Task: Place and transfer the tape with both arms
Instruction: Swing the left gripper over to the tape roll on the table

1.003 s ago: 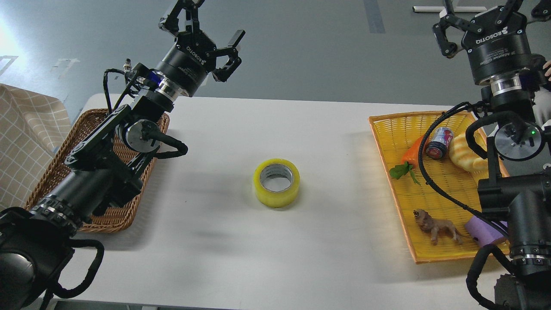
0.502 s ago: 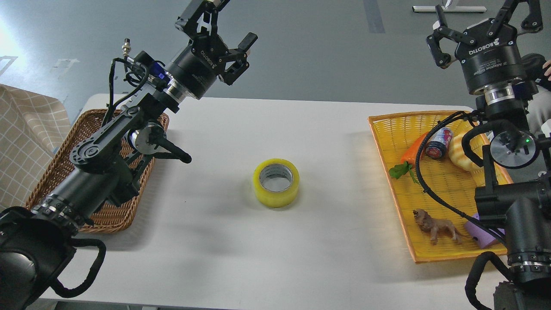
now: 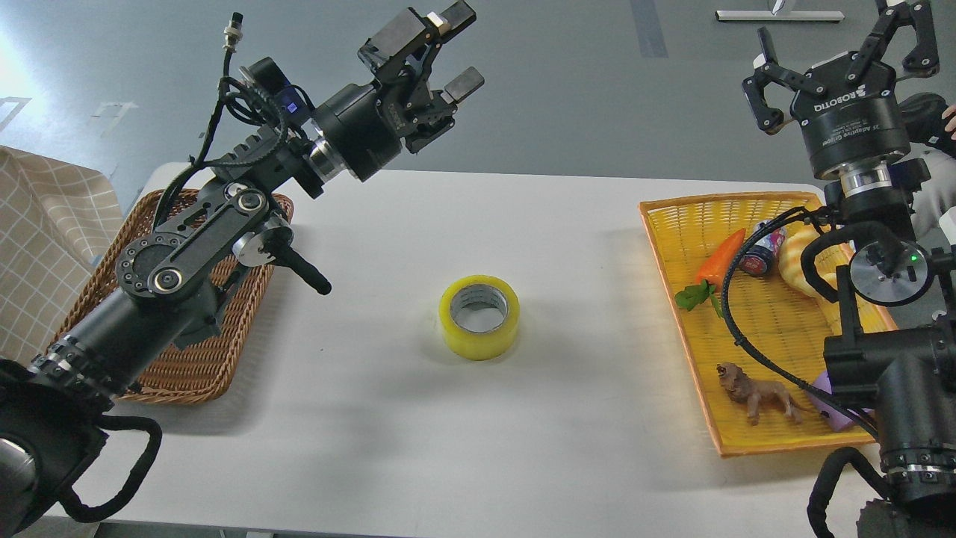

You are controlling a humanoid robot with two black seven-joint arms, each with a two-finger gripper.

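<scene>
The tape [image 3: 479, 317], a yellow roll with a pale grey core, lies flat on the white table [image 3: 388, 418], hole up, near the middle. My left gripper [image 3: 441, 48] is open and empty, raised above the table's far edge, up and to the left of the tape. My right gripper [image 3: 840, 45] is open and empty, high at the far right, above the yellow tray's back corner. Neither gripper touches the tape.
A brown wicker basket [image 3: 187, 359] sits at the left under my left arm. A yellow tray [image 3: 694, 246] at the right holds a carrot [image 3: 718, 261], a can [image 3: 762, 250], a bread toy [image 3: 793, 258], a lion figure [image 3: 758, 392] and a purple object [image 3: 825, 407]. A checked cloth [image 3: 37, 246] lies at far left.
My left arm has swung right and forward, its gripper moving right and turning sideways toward the table's middle. The right gripper has shifted slightly. The tape has not moved.
</scene>
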